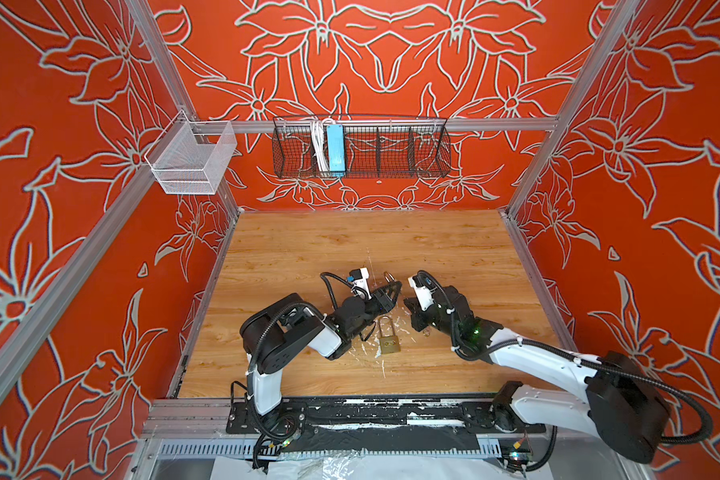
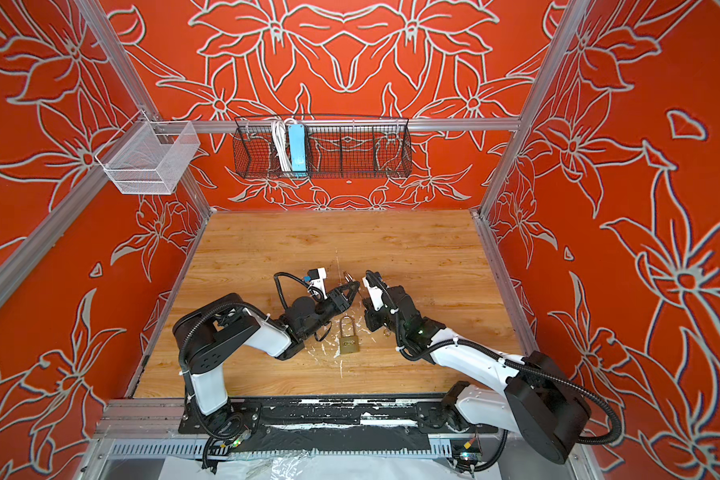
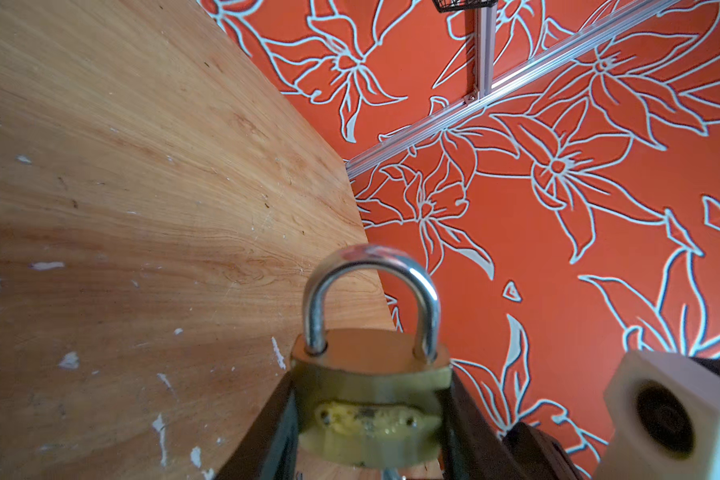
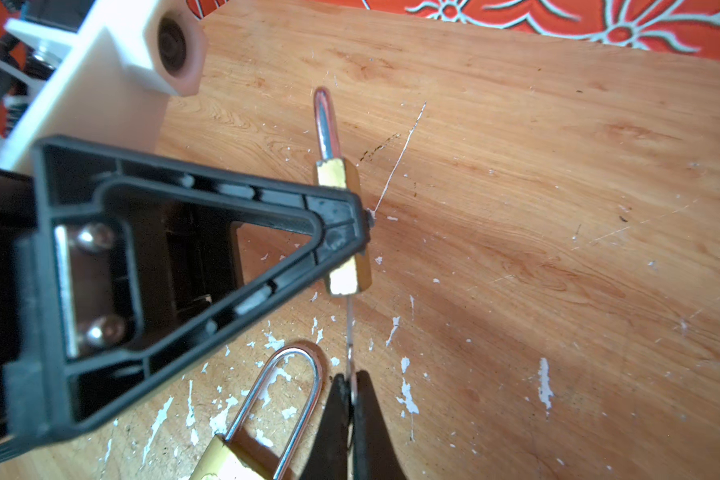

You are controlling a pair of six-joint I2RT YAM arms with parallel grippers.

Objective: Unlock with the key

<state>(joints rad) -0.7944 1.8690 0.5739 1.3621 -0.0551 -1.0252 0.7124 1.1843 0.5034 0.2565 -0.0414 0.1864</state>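
Pinching the key [image 4: 350, 328] between clenched jaws, the right gripper [image 4: 352, 399] points it at the underside of a small brass padlock [image 3: 371, 374]. The key shows only edge-on as a thin sliver, and I cannot tell whether its tip sits in the keyway. The left gripper [image 1: 393, 291] grasps that padlock by its narrow sides, above the middle of the wooden table [image 1: 350, 241]. In both top views its fingers hide the lock body, leaving only the shackle visible, and the key is too small to make out. A second, long-shackled padlock [image 1: 388, 345] lies flat on the table nearer the front edge, its body cut off in the right wrist view. On the rear rail hangs a black wire basket [image 1: 429, 149], with a blue power strip [image 1: 335, 149] and a coiled white cable [image 1: 317, 145] in its left part. A white mesh basket [image 1: 192, 162] hangs at the left rail.
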